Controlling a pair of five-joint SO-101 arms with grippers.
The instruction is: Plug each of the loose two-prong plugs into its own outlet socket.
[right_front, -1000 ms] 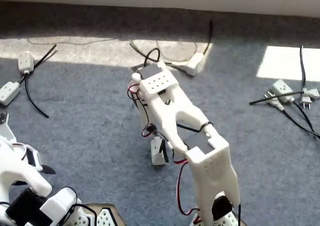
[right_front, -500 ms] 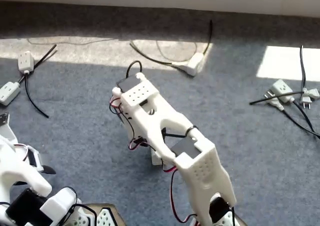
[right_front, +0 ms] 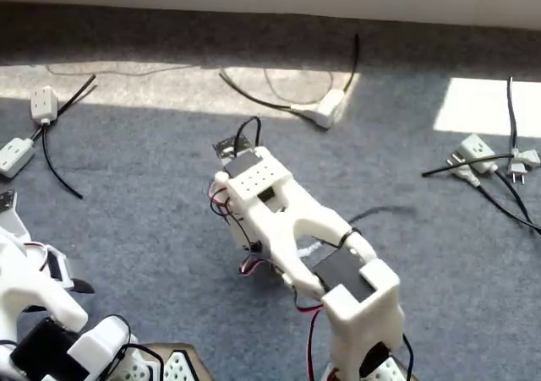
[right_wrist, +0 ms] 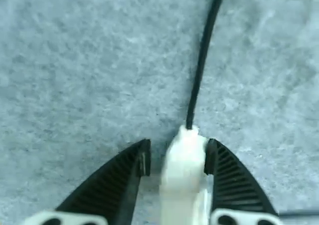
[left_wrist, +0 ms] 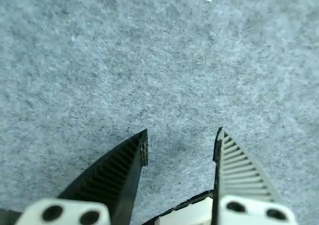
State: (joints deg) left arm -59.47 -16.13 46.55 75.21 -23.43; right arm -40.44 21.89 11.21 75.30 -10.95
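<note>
- Right wrist view: right gripper point(right_wrist: 178, 146) clamps the white plug point(right_wrist: 183, 160); keep its prongs level.
- Carry toward the socket point(right_front: 328, 108) at twelve o'clock.
- Left gripper point(left_wrist: 182, 134) gapes, empty.

floor: grey carpet point(right_front: 152, 220) catching sun along the far edge | left: two white sockets point(right_front: 42, 104) lying with black cords point(right_front: 51, 166) | far middle: white block point(right_front: 328, 109) trailing a cable | right: another socket point(right_front: 478, 149) and loose plugs point(right_front: 461, 171) sitting tangled

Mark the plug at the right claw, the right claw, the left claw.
plug point(right_wrist: 183, 180): right wrist view, white body.
right claw point(right_wrist: 177, 152): right wrist view, midway between fingertips.
left claw point(left_wrist: 181, 139): left wrist view, midway between fingertips.
</note>
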